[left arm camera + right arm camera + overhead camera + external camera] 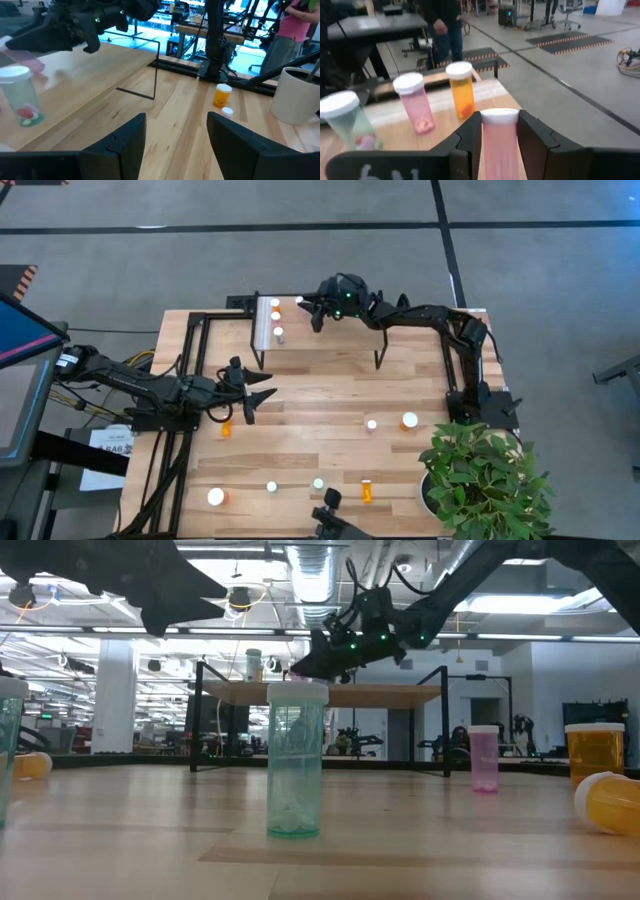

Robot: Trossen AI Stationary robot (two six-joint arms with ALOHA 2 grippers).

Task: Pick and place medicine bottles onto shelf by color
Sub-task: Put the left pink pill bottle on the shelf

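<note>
The shelf (330, 330) stands at the table's far side on thin black legs. At its left end stand three white-capped bottles: green (347, 122), pink (415, 102) and orange (461, 90). My right gripper (305, 305) hovers just right of them, shut on another pink bottle (500, 140). My left gripper (255, 395) is open above the table's left part and holds nothing. More bottles are scattered on the table: an orange one lying on its side (225, 428), white-capped ones (371, 423) (410, 420) and several along the near edge. My right gripper pinches the pink bottle between its two fingers, on the body just below the white cap (499, 116). The fingers reach in from the table's right side, over the shelf's left end. The bottle stands upright in the hold; its base is out of the right wrist view.
A potted plant (480, 475) fills the table's near right corner. A green bottle (295, 760) stands close to the low camera, with a pink one (484, 757) and orange ones (594, 755) to its right. A person (290, 25) stands beyond the table.
</note>
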